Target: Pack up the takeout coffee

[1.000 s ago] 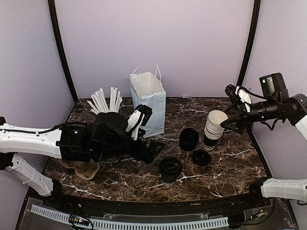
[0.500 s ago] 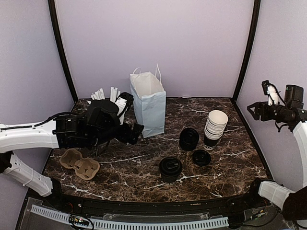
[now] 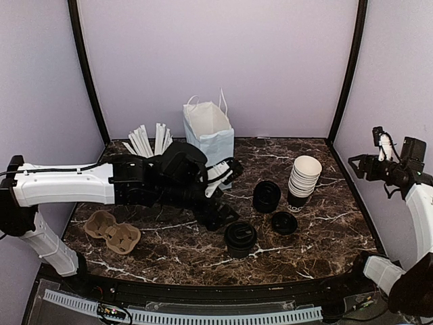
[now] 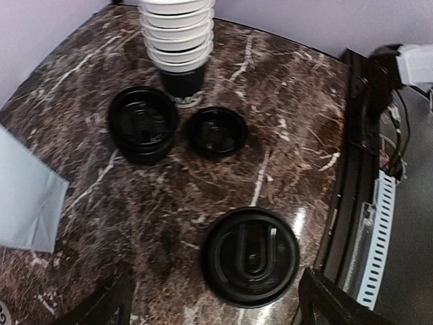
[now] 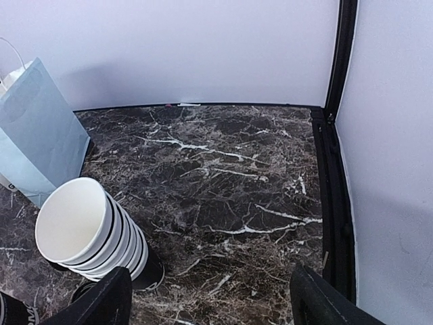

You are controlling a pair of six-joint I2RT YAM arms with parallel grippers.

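The takeout coffee (image 3: 240, 237) is a short dark cup with a round black lid, standing near the table's front middle. In the left wrist view its lid (image 4: 252, 256) lies just ahead of and between my fingertips. My left gripper (image 3: 222, 215) hangs just left of the cup, open and empty, with the fingers (image 4: 101, 308) spread wide and not touching it. My right gripper (image 3: 355, 164) is raised by the right wall, open and empty, away from everything. A light blue paper bag (image 3: 210, 145) stands open at the back middle.
A stack of lidless white-rimmed cups (image 3: 303, 179) stands right of centre and also shows in the right wrist view (image 5: 88, 230). A stack of black lids (image 3: 266, 196) and one loose lid (image 3: 284, 222) lie beside it. A brown cup carrier (image 3: 111, 231) sits front left. White stirrers (image 3: 149, 141) lie back left.
My left arm drew back toward the bag, then swung right and forward to just beside the capped cup. My right arm pulled away from the cup stack to the right wall.
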